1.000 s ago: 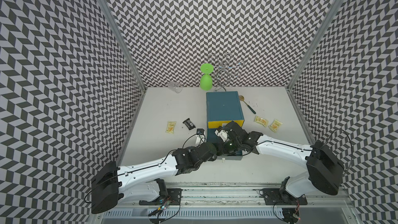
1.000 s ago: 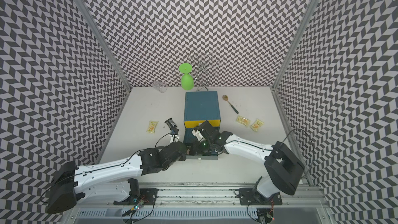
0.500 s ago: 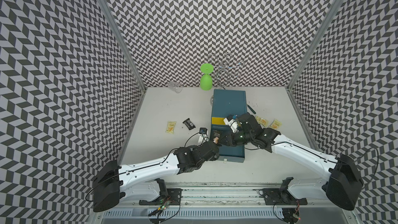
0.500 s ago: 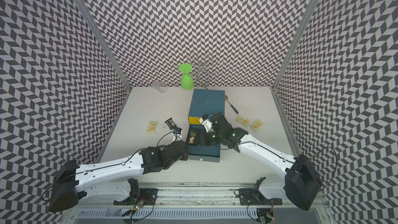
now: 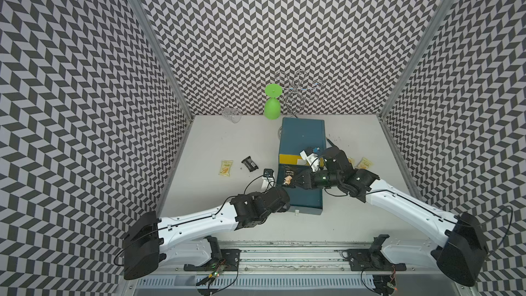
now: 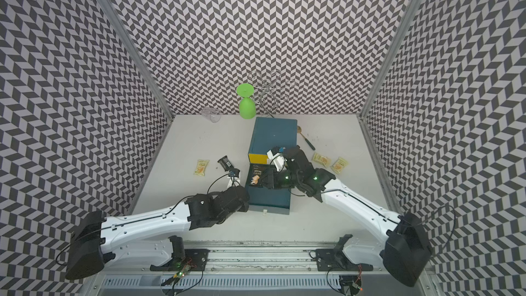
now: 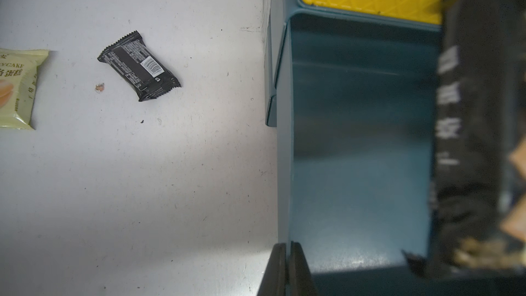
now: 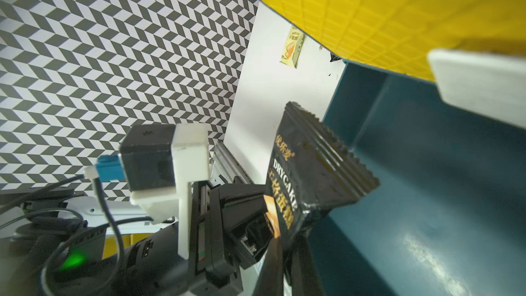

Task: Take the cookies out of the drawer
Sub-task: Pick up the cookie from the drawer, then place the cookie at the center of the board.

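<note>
My left arm (image 5: 199,223) and my right arm (image 5: 404,209) wear smooth white shells dotted with small dark screws (image 5: 176,218). Each starts at a bulky black shoulder block (image 5: 141,243) and runs into chunky black wrist joints (image 5: 256,205). Thin black cables (image 5: 252,185) loop over the wrists. A green light (image 6: 287,177) glows on my right wrist. My left wrist carries a boxy black camera (image 8: 148,160) on a white bracket (image 8: 189,166), with a blue plug (image 8: 109,168). My left pincer (image 7: 288,247) has two slim black fingers (image 7: 277,269).
</note>
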Motion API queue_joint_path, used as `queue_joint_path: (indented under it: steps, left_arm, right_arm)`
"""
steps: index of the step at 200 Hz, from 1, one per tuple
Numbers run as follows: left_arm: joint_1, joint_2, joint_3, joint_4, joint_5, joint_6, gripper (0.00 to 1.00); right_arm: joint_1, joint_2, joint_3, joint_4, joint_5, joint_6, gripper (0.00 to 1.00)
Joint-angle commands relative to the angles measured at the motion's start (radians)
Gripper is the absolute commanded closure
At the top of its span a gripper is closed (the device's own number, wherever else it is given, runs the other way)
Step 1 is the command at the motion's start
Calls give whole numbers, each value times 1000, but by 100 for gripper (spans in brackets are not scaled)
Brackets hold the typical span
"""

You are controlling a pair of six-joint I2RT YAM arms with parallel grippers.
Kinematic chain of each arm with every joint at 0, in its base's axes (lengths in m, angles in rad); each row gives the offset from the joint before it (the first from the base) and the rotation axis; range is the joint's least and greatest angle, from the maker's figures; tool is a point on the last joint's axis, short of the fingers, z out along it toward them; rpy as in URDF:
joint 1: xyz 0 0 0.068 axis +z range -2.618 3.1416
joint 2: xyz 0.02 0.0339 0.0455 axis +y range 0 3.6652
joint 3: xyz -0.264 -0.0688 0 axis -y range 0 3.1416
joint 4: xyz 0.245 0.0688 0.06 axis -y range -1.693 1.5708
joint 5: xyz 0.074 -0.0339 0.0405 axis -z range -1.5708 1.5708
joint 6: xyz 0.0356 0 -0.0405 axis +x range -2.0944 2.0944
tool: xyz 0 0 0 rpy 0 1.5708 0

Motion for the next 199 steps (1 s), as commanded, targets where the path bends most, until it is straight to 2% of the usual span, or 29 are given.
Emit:
queue_joint_path:
  steps: [1,33,55,89,114,134,161,199]
  left_arm:
    - [14,-1,23,49,-42,-8,93]
    - [39,-8,14,68,-35,4,93]
    - [52,-6,15,75,-30,12,93]
    - [67,0,7,94,-18,24,93]
    - [74,-4,-1,114,-9,29,93]
    - [77,-9,-12,141,3,40,93]
    - [82,-3,-15,169,22,59,93]
    - [91,-7,-11,189,37,79,93]
  right_arm:
    - [-49,-66,23,-46,-13,-39,100]
    - [-182,-148,37,-123,-30,-92,100]
    - [-342,-185,51,-161,-84,-132,100]
    - [-584,-137,78,-182,-140,-192,100]
    - [-736,-34,54,-68,-163,-173,100]
    - [-820,109,55,41,-184,-161,100]
    - [-871,351,124,94,-237,-160,100]
    - [-899,508,144,202,-144,-117,100]
